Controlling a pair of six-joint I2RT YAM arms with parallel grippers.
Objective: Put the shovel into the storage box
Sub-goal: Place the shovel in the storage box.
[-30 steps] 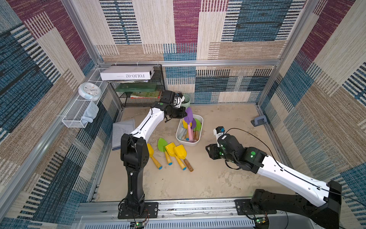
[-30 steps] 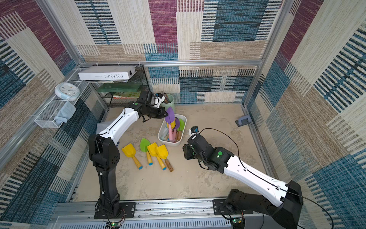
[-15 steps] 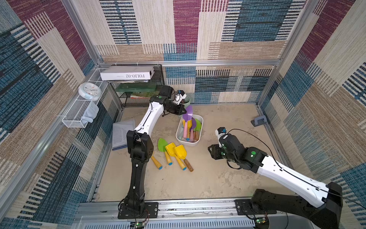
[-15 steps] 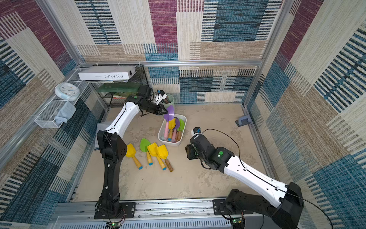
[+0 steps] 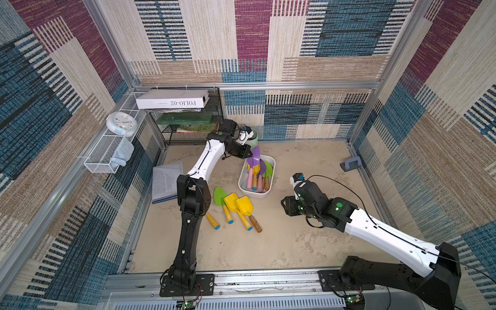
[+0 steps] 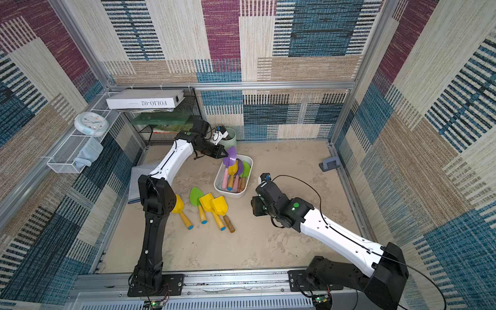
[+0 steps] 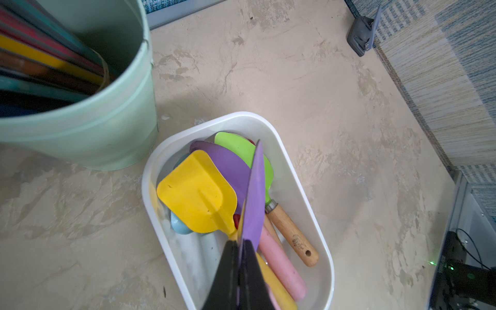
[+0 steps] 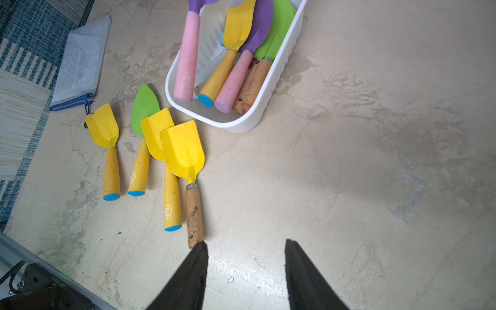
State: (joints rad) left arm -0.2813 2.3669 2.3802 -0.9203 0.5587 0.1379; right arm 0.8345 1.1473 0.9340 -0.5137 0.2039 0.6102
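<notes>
Edge-on shovel (image 7: 253,193) in left claw (image 7: 240,244)

Beige mottled tabletop (image 5: 295,241) carries white storage box (image 5: 256,194), four loose shovels (image 5: 244,205) beside it, mint cup (image 5: 254,136), zip pouch (image 5: 166,181), grey block (image 5: 351,163).

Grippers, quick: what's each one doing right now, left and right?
Left gripper: shut on the purple shovel, gripped by its blade over the storage box.
Right gripper: open, holding nothing.
</notes>
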